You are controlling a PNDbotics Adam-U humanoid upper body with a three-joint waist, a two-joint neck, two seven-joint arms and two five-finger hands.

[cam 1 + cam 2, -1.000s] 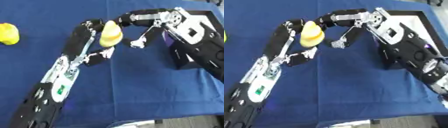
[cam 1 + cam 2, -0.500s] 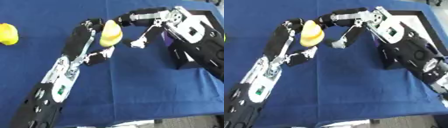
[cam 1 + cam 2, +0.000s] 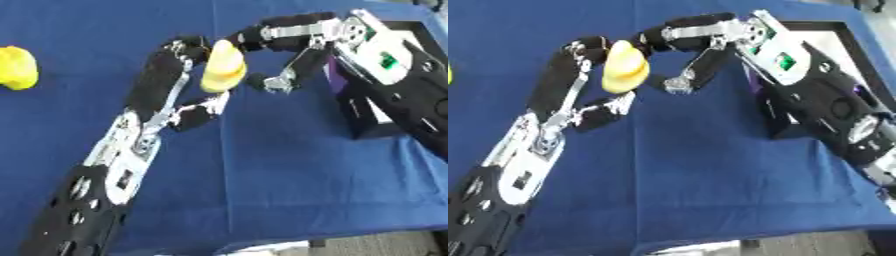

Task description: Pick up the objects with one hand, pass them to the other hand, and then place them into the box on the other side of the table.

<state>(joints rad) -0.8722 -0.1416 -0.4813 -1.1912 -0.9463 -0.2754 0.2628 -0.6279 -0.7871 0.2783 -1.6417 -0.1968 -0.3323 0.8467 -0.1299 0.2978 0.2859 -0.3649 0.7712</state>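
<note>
Yellow object (image 3: 223,66): held by left hand (image 3: 179,75) fingers, right hand (image 3: 280,55) fingers curled at it; second yellow item (image 3: 17,67) at 9 o'clock on counter (image 3: 262,175), cut off by the left edge in both eye views

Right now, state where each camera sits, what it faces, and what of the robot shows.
Left eye view: head camera, looking down on the blue table; both arms, left hand holding a yellow object, right hand reaching it.
Right eye view: same head, shifted; more of the black box.
Shared: hands, object.
</note>
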